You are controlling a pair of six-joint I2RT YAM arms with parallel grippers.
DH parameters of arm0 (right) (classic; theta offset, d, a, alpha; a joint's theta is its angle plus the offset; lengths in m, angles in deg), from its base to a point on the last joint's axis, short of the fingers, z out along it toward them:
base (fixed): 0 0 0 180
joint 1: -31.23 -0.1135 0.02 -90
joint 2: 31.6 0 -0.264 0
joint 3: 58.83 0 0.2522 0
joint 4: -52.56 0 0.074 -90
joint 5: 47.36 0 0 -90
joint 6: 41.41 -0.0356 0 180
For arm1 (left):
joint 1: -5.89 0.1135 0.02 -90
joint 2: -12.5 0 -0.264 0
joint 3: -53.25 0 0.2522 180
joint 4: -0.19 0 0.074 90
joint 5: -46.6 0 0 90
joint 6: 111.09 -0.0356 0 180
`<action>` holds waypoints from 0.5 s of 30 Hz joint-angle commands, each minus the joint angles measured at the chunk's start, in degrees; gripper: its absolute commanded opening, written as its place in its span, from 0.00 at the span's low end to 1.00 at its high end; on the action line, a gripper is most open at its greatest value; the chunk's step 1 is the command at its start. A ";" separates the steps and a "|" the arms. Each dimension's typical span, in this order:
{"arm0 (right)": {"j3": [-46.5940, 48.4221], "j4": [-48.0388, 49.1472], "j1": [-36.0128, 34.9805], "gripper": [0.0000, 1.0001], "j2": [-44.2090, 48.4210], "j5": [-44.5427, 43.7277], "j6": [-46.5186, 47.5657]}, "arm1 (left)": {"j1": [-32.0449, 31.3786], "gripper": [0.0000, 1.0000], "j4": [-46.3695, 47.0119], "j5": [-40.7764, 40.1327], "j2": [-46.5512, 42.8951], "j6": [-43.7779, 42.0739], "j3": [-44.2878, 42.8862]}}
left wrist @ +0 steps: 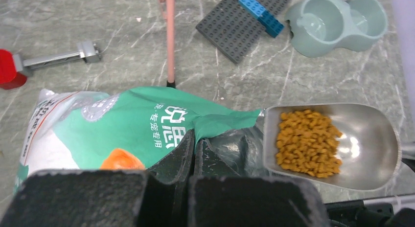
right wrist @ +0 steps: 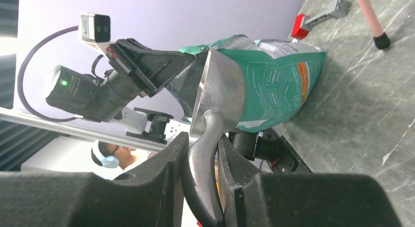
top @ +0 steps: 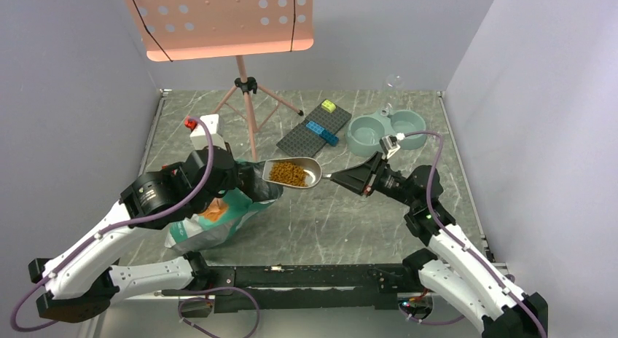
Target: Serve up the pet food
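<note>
Scoop (top: pixel 313 173) w/ kibble (top: pixel 288 173), handle (right wrist: pixel 203 153) half-hidden

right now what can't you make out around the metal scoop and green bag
Teal-green foil bag: contents hidden in every view by its own crumpled mouth.
Brown kibble: unseen in right wrist view, behind the silver metal scoop.
Pale blue-grey double bowl: top edge cuts it in left wrist view.

The mouth of the bag (left wrist: pixel 122 119) is hidden by the left gripper (left wrist: pixel 195 141) clamped on it. Beside the bag, the scoop (right wrist: pixel 220 85) is cut off at its handle by the lower edge.
</note>
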 commanded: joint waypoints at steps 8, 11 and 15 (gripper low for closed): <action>11.14 -8.48 5.88 0.00 4.51 -1.73 0.54 | 0.02 0.00 -5.06 -10.96 2.91 7.28 -3.68; 13.58 -12.37 7.06 0.00 4.69 -5.06 1.92 | 0.11 0.00 -4.00 -9.51 2.36 4.42 -3.67; 14.40 -12.56 10.02 0.00 3.49 -9.07 2.35 | 0.11 0.00 -3.66 -6.21 0.88 0.73 -4.33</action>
